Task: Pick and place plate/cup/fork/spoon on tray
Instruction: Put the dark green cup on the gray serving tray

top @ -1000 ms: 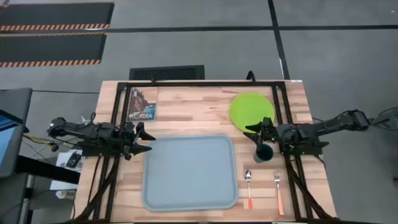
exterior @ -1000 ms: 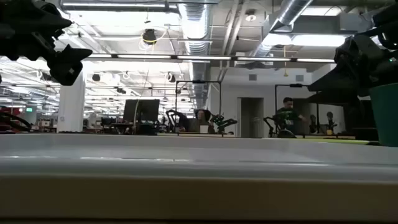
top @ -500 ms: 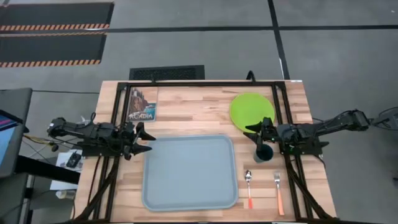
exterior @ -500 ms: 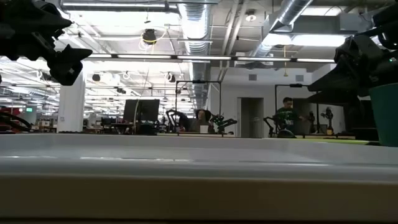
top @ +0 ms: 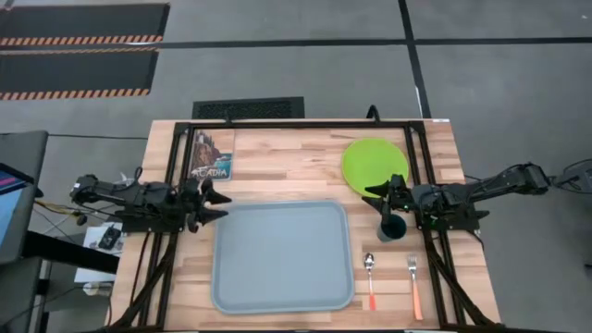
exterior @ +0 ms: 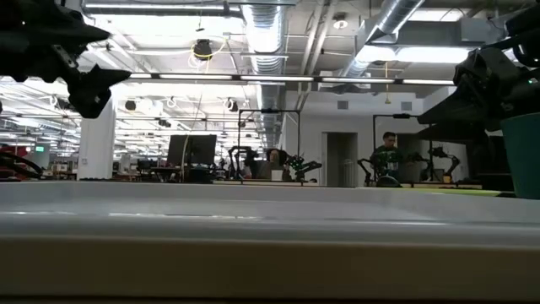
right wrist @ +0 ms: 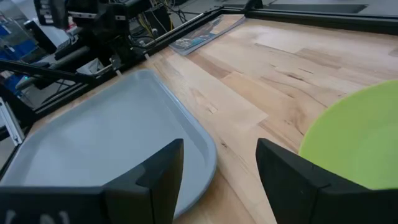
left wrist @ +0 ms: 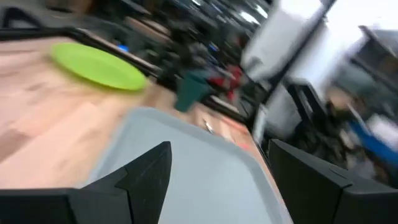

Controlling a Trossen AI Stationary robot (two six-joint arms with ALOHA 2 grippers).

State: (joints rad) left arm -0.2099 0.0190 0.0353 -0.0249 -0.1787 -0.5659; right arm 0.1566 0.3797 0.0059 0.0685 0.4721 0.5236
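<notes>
The grey-blue tray (top: pixel 282 254) lies flat at the table's middle, with nothing on it. The lime-green plate (top: pixel 375 165) lies flat at the far right. The dark teal cup (top: pixel 394 228) stands upright to the right of the tray; it also shows in the low view (exterior: pixel 523 156). The spoon (top: pixel 370 277) and the fork (top: pixel 414 285) lie side by side near the front right, heads toward the far edge. My left gripper (top: pixel 222 205) is open and empty at the tray's left edge. My right gripper (top: pixel 373 203) is open and empty, with the cup just beside its near finger, not between the fingers.
A picture booklet (top: pixel 212 155) lies at the far left of the table. Black frame rails (top: pixel 305 124) run along the far edge and down both sides. Bare wood lies between the tray and the plate. A person (exterior: pixel 386 156) stands in the room far behind.
My left gripper has turned a little on its wrist at the tray's left edge.
</notes>
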